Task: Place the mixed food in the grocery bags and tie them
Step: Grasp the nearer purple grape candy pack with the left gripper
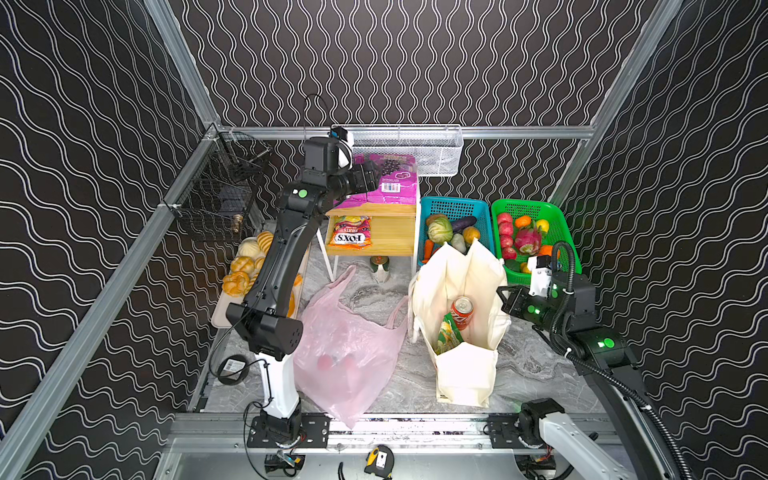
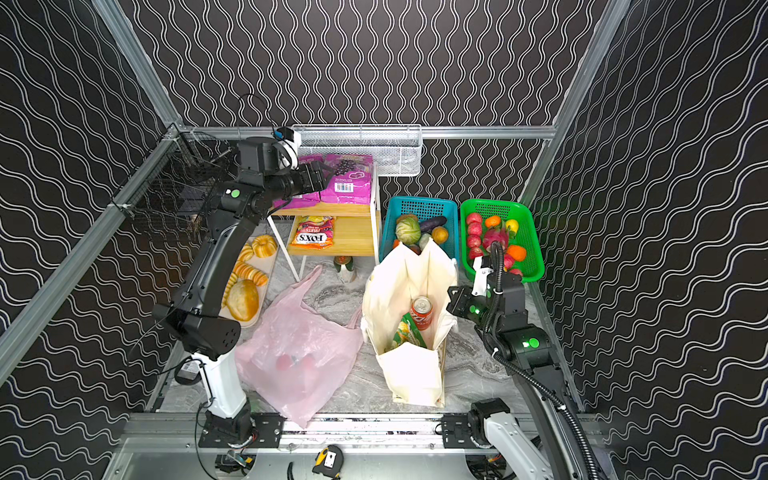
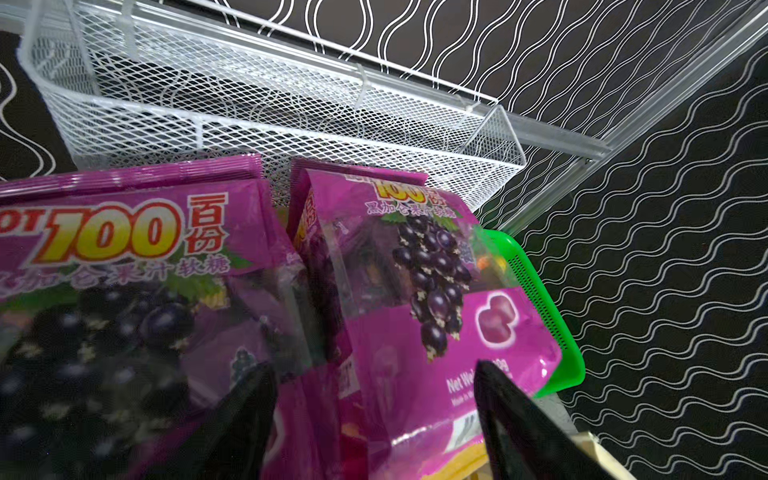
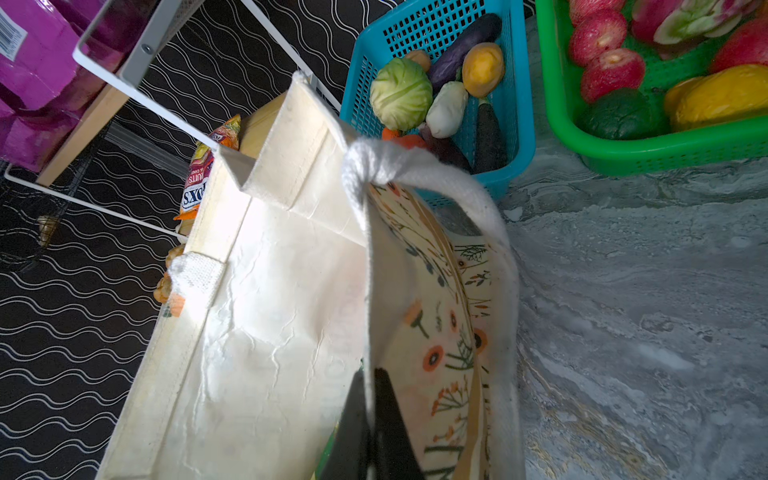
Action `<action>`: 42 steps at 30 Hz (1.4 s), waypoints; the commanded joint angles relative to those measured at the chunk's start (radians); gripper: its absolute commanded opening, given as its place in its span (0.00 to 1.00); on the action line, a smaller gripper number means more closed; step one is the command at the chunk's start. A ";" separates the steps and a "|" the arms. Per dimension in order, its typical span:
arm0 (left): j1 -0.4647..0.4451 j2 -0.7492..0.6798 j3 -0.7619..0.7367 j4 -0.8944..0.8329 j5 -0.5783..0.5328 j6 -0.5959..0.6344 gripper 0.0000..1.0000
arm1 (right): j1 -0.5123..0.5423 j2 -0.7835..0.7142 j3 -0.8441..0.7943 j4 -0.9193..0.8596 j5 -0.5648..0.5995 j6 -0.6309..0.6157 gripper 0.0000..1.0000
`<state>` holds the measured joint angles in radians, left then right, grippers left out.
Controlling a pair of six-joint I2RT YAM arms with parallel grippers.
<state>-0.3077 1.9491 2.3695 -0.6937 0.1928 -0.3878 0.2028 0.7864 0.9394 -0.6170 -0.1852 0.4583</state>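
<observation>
Left wrist view: the left arm's fingers (image 3: 519,428) stand spread to either side of the lower edge of a glossy magenta grape-print snack pouch (image 3: 415,291), not visibly clamped on it and apparently lining up a pick. That pouch lies beside a second magenta pouch (image 3: 124,270) on the top board of a two-tier wooden shelf rack (image 1: 390,239) at the back of the grey marble worktop (image 1: 532,361). At least two such pouches show, though edges beneath hint at more. One orange-red candy bag (image 1: 350,232) sits on the lower board. Across the worktop, the right arm's fingers (image 4: 390,415) are pinched shut on the rim of the cream fabric tote with a flower-printed side (image 4: 270,332), seemingly to keep its mouth propped open for loading. One red drink can (image 1: 462,311) and one green-yellow snack pouch (image 1: 448,334) stand inside it. The second bag, a thin translucent pink plastic bag (image 1: 345,353), slumps between the arms with a few reddish items inside, too dim to count. Neither bag is tied. Two plastic mesh baskets stand behind the tote: a blue basket (image 1: 457,208) with one green cabbage (image 1: 439,230) among vegetables, and a green basket (image 1: 552,224) of fruit.
</observation>
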 commanded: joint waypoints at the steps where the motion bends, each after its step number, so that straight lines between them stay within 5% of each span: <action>1: 0.002 0.005 -0.007 -0.006 -0.031 0.032 0.75 | 0.001 -0.001 -0.001 0.025 0.003 -0.005 0.03; 11: 0.002 0.016 -0.046 0.058 0.059 0.043 0.49 | 0.001 0.001 -0.002 0.021 -0.004 -0.006 0.03; 21: 0.002 0.008 -0.074 0.107 0.164 0.020 0.58 | 0.001 0.001 -0.013 0.029 -0.011 0.000 0.04; 33: 0.001 -0.053 -0.130 0.146 0.186 0.051 0.09 | 0.001 -0.004 -0.007 0.016 0.002 -0.007 0.04; 42: 0.003 -0.093 -0.136 0.184 0.221 0.038 0.00 | 0.001 0.006 -0.003 0.025 -0.008 -0.003 0.04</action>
<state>-0.3069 1.8637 2.2246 -0.5640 0.3851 -0.3595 0.2028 0.7883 0.9295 -0.6029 -0.1898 0.4583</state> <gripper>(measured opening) 0.055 0.039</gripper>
